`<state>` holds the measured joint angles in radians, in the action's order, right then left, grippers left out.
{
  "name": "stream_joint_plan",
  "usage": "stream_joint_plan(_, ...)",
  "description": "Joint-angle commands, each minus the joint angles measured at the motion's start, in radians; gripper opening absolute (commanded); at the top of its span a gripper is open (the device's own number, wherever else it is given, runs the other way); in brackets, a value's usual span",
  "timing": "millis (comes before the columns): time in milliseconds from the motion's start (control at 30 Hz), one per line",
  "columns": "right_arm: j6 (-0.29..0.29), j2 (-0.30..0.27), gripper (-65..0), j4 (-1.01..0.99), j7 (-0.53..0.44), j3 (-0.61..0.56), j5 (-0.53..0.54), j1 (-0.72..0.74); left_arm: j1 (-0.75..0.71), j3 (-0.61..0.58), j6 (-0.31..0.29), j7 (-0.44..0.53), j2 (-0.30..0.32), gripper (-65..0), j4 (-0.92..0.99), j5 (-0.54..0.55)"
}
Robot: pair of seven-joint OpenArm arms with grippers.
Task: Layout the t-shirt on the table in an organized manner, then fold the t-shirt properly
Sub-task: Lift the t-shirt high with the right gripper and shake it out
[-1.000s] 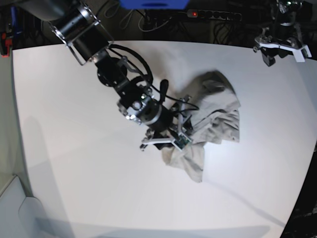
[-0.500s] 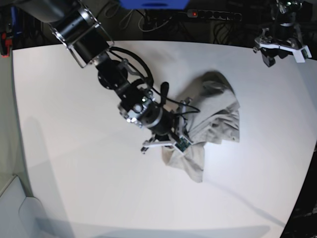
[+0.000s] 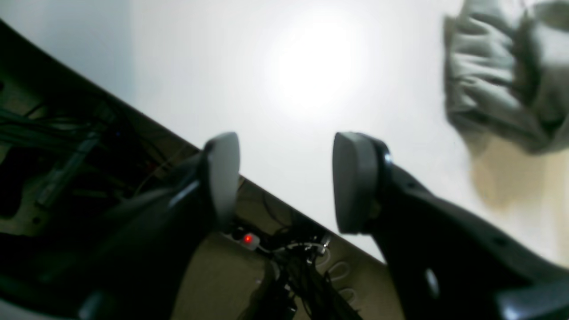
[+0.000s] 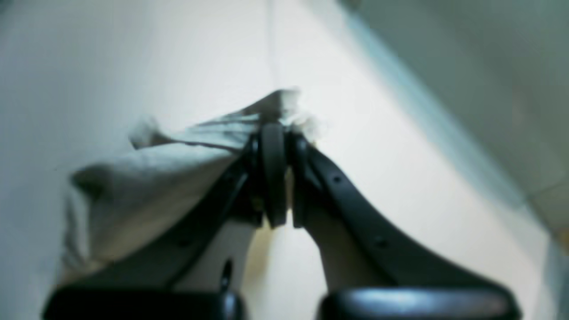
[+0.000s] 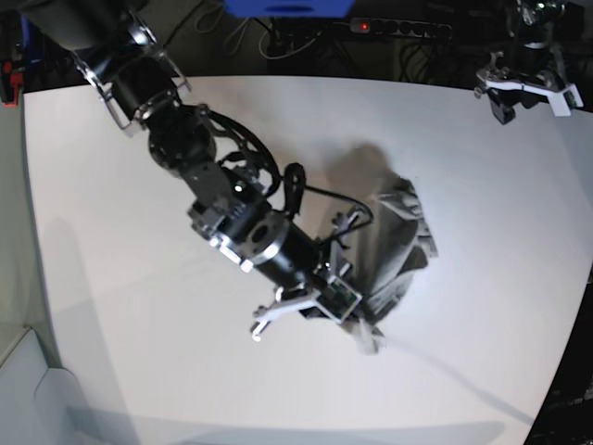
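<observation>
Since a second ago the right arm has swung toward the near edge, and the t-shirt (image 5: 394,250) is drawn into a narrower, bunched heap. White and bare elsewhere, the surface (image 5: 139,352) fills the base view, with dark cables and a power strip (image 5: 398,28) behind it. The right end effector (image 4: 280,133) is clamped tight on a fold of the t-shirt, its arm reaching diagonally across from the far corner. The left end effector (image 3: 284,178) hangs over the far edge, jaws moderately apart, holding nothing, well apart from the cloth.
</observation>
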<state>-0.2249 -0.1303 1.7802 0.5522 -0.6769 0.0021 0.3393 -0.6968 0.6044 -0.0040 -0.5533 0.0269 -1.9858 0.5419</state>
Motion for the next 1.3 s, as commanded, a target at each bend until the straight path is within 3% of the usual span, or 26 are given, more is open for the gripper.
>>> stream_joint_plan(0, 0.003, 0.004, -65.0, 0.065, -0.008, 0.019, -0.001, 0.03, -0.005, 0.005, -0.001, 0.019, 0.008, -32.5, -0.02, 0.007)
stream_joint_plan(167, 0.002, 0.033, -65.0, 0.251, 0.038, 0.161, -0.001, 0.059, -0.004, 0.004, -0.001, 0.019, 0.011, -32.5, -0.019, 0.007)
stream_joint_plan(367, -0.001, 0.044, -65.0, 0.249, 0.05, 0.276, -0.001, 0.191, -0.004, 0.004, -0.001, 0.019, 0.014, -32.5, -0.019, 0.007)
stream_joint_plan(600, 0.002, 0.048, -65.0, 0.241, 0.133, 0.313, -0.001, 0.393, -0.004, 0.002, -0.001, 0.019, 0.015, -32.5, -0.019, 0.007)
stream_joint_plan(933, 0.003, 0.116, -65.0, 0.215, 0.214, 0.517, -0.003, 0.613, -0.002, 0.002, -0.001, 0.019, 0.015, -32.5, -0.019, 0.007)
stream_joint_plan(1267, 0.005, 0.108, -65.0, 0.211, 0.214, 0.537, -0.004, 0.782, 0.012, 0.004, -0.001, 0.019, 0.015, -32.5, -0.019, 0.008)
